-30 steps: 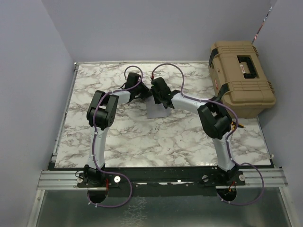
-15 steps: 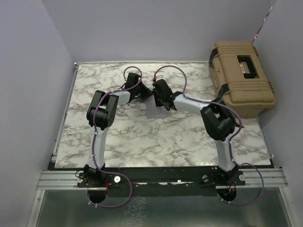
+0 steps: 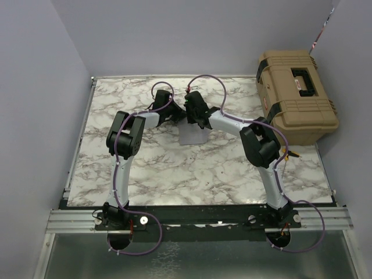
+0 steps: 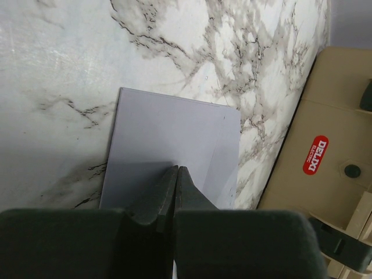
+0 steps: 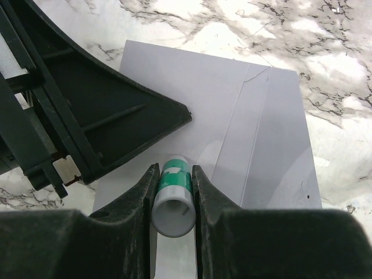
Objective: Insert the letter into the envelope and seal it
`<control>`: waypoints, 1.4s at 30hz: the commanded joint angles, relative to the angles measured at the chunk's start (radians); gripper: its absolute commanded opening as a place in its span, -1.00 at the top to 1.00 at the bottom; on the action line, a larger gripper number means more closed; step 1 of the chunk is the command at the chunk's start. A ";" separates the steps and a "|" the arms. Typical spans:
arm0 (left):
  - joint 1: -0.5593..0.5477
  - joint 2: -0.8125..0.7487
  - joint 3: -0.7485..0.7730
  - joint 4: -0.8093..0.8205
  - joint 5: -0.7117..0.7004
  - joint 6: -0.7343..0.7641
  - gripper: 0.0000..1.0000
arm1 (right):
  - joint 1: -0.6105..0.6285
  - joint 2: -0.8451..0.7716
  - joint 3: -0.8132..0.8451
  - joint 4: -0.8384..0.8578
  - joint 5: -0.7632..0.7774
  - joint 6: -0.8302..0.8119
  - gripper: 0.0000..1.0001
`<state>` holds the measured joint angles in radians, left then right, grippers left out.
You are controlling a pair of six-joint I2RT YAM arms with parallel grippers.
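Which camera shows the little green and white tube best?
The right wrist camera: the tube is close up, pinched in the right gripper. The left wrist view lacks it; from the top it is hidden.

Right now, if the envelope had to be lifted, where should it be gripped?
The envelope lies flat on the table, so only an edge offers a pinch. The shut left gripper rests on it and the right gripper holds a glue stick over its far part. I'd take the free near edge, coming in low from the bases' side.
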<state>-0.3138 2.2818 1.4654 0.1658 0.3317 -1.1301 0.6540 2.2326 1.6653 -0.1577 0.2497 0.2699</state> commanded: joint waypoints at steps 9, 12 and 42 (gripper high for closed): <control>0.019 0.100 -0.046 -0.192 -0.076 0.043 1.00 | 0.075 -0.101 -0.171 -0.199 0.061 0.064 0.99; 0.018 0.100 -0.049 -0.191 -0.076 0.044 1.00 | 0.079 -0.125 -0.207 -0.181 0.047 0.074 0.99; 0.021 0.104 -0.075 -0.181 -0.069 0.048 1.00 | 0.003 0.048 0.012 -0.273 0.048 0.118 0.99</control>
<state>-0.3077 2.2856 1.4502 0.1997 0.3496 -1.1332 0.6464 2.2822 1.7813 -0.3038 0.3450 0.3767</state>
